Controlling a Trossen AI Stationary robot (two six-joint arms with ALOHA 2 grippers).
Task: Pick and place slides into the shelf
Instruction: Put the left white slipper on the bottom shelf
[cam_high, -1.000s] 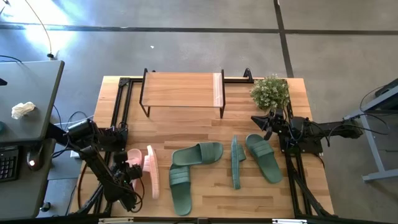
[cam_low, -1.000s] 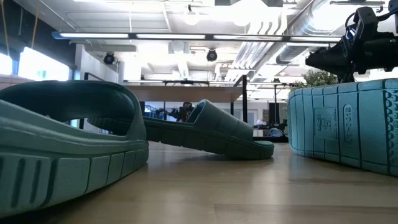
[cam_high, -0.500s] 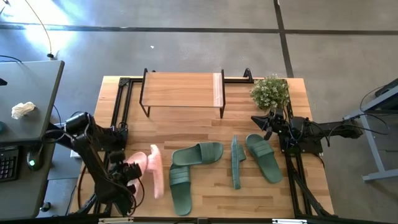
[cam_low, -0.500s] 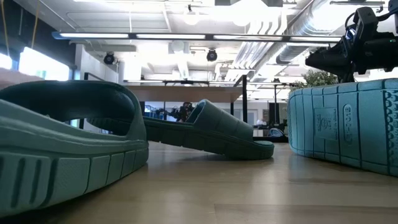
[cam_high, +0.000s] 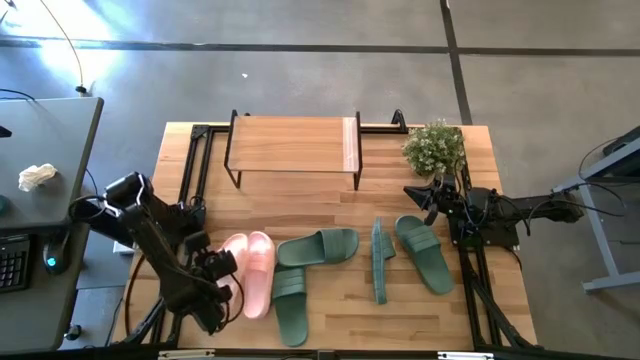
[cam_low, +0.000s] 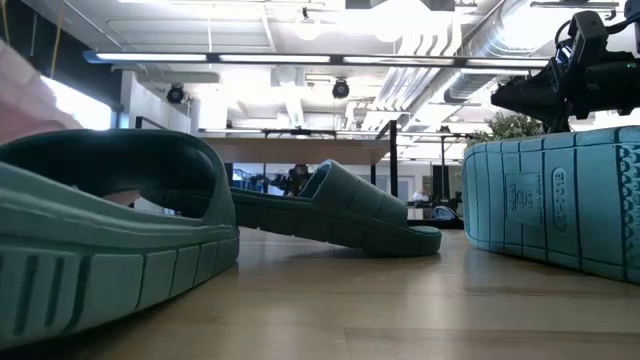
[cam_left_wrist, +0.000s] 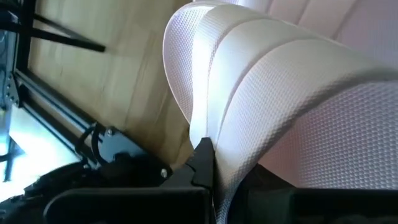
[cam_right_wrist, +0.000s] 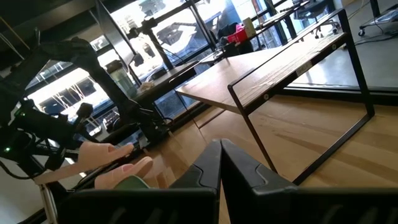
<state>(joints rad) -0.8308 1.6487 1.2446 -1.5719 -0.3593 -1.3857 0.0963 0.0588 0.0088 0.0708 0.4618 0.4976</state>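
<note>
The pink pair of slides (cam_high: 248, 272) shows side by side at the table's left near part, next to my left gripper (cam_high: 216, 267), which is shut on it. In the left wrist view a ribbed pink surface (cam_left_wrist: 280, 93) fills the right half of the picture. Four dark green slides lie on the table: one (cam_high: 318, 247), one (cam_high: 288, 300), one standing on its edge (cam_high: 380, 260), and one (cam_high: 425, 252). The shelf (cam_high: 290, 143) stands at the far edge. My right gripper (cam_high: 430, 195) waits shut, above the table's right side. My left gripper holds the pink pair from the table's left side. One dark fingertip (cam_left_wrist: 202, 163) lies against the ribbed pink surface (cam_left_wrist: 214, 124). The slide itself hides the rest of the hold. In the low view a pink blur (cam_low: 20, 90) shows above the green slide.
A potted plant (cam_high: 435, 148) stands at the far right corner beside the shelf. Black frame rails (cam_high: 190, 170) run along the table's left and right sides. Bare wood lies between the shelf and the slides. A grey desk (cam_high: 40, 160) stands left of the table.
My left gripper has moved toward the table's right, carrying the pink pair with it. The pink slides showed thin edges a second ago and now show their broad faces, close beside the near green slides. My right arm has kept still.
</note>
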